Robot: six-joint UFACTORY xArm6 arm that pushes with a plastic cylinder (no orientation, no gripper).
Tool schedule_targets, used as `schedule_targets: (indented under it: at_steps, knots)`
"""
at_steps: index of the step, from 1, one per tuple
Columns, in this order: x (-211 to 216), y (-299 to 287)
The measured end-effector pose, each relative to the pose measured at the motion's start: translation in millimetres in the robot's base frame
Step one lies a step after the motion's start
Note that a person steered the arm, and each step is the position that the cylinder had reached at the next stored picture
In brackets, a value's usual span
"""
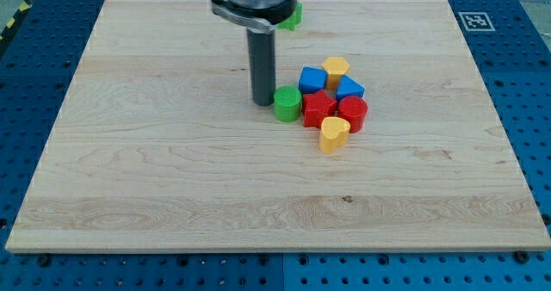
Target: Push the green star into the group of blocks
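Observation:
The green star lies near the view's top, partly hidden behind the arm's body, so its lower and right part shows. The group of blocks sits right of the middle: a green cylinder, a blue cube, a yellow hexagon, a blue triangle, a red star, a red cylinder and a yellow heart. My tip rests on the board just left of the green cylinder, close to it or touching it. The green star is well above the group.
The wooden board lies on a blue perforated table. A black-and-white marker tag sits at the board's top right corner.

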State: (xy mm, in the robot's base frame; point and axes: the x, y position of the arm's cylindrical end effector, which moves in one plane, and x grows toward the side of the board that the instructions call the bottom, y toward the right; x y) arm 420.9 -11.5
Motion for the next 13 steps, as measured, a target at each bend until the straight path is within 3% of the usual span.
schedule_targets:
  at_steps: [1,4,5,6,9,11,13]
  knots:
    - [-17,-4]
    - [-175,-15]
    - [-198,-6]
    - [-203,49]
    - [-202,84]
    - [-186,84]
    - [-131,55]
